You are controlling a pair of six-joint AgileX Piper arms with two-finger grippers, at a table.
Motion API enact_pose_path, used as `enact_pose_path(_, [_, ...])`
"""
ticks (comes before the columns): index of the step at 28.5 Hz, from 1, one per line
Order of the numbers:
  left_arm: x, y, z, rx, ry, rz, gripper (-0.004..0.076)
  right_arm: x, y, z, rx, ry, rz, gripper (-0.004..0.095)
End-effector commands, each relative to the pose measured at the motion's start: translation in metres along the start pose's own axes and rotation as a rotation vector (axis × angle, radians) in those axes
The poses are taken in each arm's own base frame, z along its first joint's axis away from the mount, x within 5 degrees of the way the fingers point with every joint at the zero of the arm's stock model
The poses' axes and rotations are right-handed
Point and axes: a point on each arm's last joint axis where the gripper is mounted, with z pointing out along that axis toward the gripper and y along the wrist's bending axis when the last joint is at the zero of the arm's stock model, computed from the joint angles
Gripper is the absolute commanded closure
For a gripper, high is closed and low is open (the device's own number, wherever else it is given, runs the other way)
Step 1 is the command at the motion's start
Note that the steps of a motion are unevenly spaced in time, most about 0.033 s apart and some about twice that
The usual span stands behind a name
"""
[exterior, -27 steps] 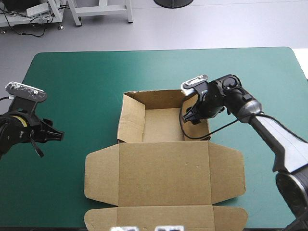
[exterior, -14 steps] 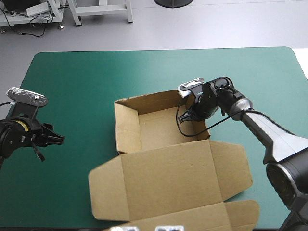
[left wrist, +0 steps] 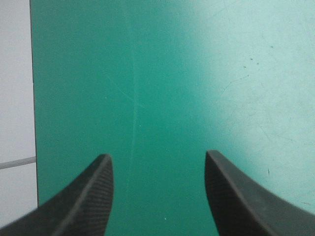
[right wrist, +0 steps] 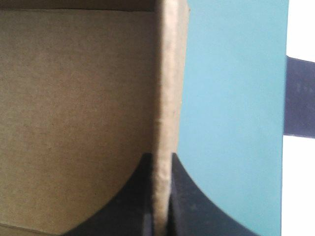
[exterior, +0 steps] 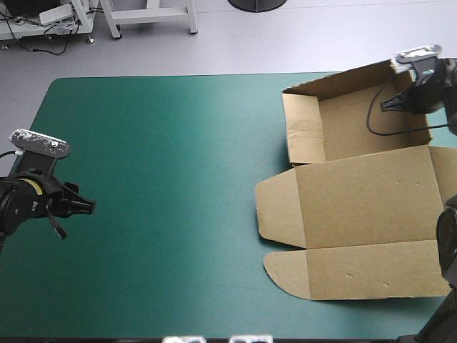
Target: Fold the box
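Box (exterior: 364, 193) is held partly lifted as an open tray over the far right of the teal-green cover (exterior: 178, 179), lid flat; our right gripper (right wrist: 161, 158) is clamped on its wall; our left gripper (left wrist: 157, 154) hangs parted over that cover.

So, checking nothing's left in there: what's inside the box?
Only bare brown board shows inside the box. The right gripper pinches one wall, one finger reaching in. The floor just under that finger is hidden.

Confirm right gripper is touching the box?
Touching. Right wrist view: the right gripper is shut on the box, its wall pinched between the fingers, no gap.
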Motion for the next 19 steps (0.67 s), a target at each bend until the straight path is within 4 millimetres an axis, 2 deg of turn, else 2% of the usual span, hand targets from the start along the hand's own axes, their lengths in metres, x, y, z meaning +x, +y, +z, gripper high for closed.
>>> enact_pose_path(1, [-0.006,0.004,-0.01,-0.022,-0.089,-0.015,0.0317,0.004,-0.042,-0.007,0.034,-0.063,0.091,0.0933])
enact_pose_path(5, [-0.006,0.004,-0.01,-0.022,-0.09,-0.013,0.0317,0.022,-0.065,0.036,0.037,0.021,0.146,0.0933])
enact_pose_path(9, [-0.006,0.004,-0.01,-0.023,-0.09,-0.012,0.0317,0.035,-0.066,0.073,0.006,0.107,0.154,0.0933])
enact_pose_path(12, [-0.006,0.004,-0.01,-0.023,-0.09,-0.012,0.0317,0.036,-0.063,0.085,-0.021,0.114,0.164,0.0933])
enact_pose_path(16, [-0.006,0.004,-0.01,-0.021,-0.09,-0.013,0.0317,0.03,-0.065,0.08,-0.025,0.091,0.127,0.0871])
enact_pose_path(17, [-0.006,0.004,-0.01,-0.021,-0.09,-0.013,0.0317,0.027,-0.065,0.075,-0.029,0.095,0.119,0.082])
enact_pose_path(19, [-0.006,0.004,-0.01,-0.021,-0.09,-0.013,0.0317,0.017,-0.068,0.056,-0.039,0.101,0.087,0.0587])
